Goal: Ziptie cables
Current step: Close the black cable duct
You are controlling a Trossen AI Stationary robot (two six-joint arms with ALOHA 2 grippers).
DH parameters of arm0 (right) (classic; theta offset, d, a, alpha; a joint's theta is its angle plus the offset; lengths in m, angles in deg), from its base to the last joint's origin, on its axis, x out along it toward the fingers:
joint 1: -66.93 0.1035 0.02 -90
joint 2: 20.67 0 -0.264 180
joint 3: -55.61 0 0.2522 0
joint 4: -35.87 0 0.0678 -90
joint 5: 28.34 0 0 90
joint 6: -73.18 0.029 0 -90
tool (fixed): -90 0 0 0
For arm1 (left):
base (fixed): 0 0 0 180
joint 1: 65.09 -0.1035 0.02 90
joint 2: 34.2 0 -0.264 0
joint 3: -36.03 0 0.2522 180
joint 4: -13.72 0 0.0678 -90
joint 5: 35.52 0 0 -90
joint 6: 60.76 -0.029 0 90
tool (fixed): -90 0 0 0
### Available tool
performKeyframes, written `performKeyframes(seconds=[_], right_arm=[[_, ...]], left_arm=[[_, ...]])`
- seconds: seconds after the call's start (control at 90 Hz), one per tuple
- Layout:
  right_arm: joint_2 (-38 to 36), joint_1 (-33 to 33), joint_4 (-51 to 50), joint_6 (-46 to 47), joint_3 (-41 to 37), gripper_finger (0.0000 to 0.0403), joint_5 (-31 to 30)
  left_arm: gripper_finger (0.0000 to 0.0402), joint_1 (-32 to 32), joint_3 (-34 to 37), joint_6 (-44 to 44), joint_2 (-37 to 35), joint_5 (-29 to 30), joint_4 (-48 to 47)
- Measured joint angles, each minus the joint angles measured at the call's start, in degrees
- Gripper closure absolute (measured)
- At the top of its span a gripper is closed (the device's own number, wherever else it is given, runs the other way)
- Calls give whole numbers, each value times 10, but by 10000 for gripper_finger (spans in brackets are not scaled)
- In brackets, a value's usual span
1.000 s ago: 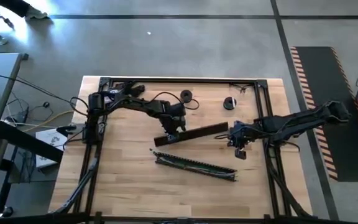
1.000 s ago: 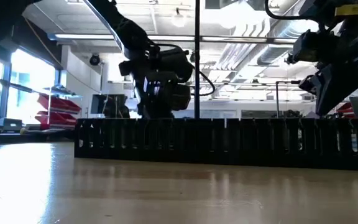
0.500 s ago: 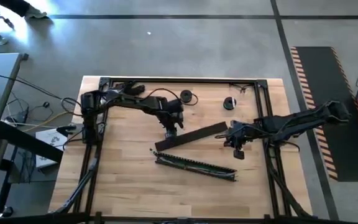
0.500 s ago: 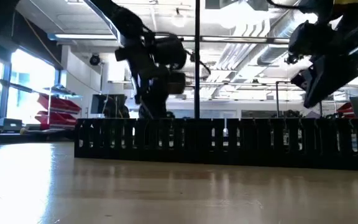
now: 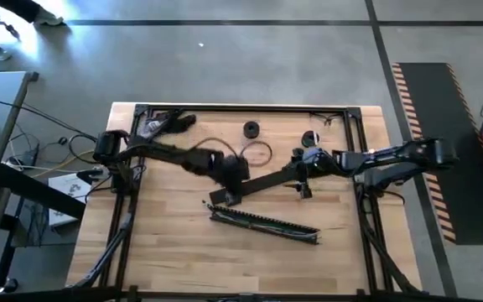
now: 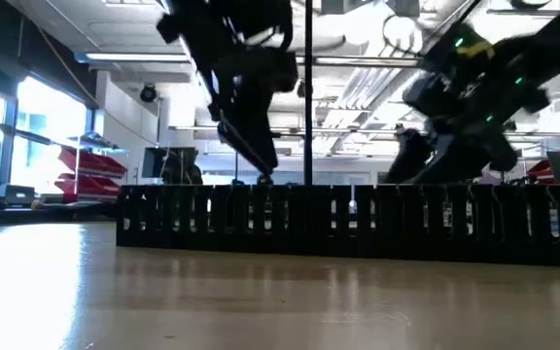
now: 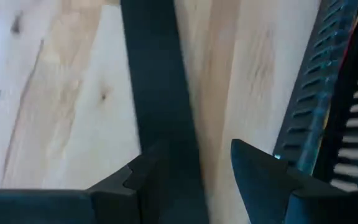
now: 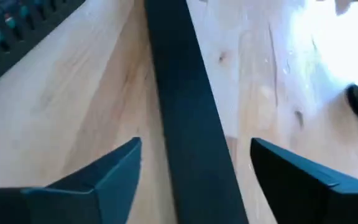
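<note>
Your two grippers, left (image 7: 191, 177) and right (image 8: 194, 177), each hang spread apart over one flat black bar (image 5: 258, 183). The cables (image 5: 262, 221) lie in one slotted channel (image 5: 225, 215) beside it.

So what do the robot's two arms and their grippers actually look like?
Both arms are black and jointed. The left arm has dark cables looping near its wrist; the right arm shows small green indicator lights in the low view. The left gripper and the right gripper each have two dark, wedge-shaped fingers with flat inner faces. No markings are readable.
</note>
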State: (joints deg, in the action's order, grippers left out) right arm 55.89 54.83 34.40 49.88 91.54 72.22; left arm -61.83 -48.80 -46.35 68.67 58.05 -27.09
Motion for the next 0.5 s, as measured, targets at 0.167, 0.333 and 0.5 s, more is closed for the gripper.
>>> performKeyframes(seconds=[0.167, 0.333, 0.5], right_arm=[[89, -61, 36, -27, -1, 120, 36], [131, -91, 46, -23, 1, 133, 79], [142, -92, 30, 39, -1, 171, 66]], left_arm=[[242, 43, 0, 89, 0, 63, 50], [242, 64, 0, 92, 0, 136, 47], [242, 65, 28, 91, -1, 155, 54]])
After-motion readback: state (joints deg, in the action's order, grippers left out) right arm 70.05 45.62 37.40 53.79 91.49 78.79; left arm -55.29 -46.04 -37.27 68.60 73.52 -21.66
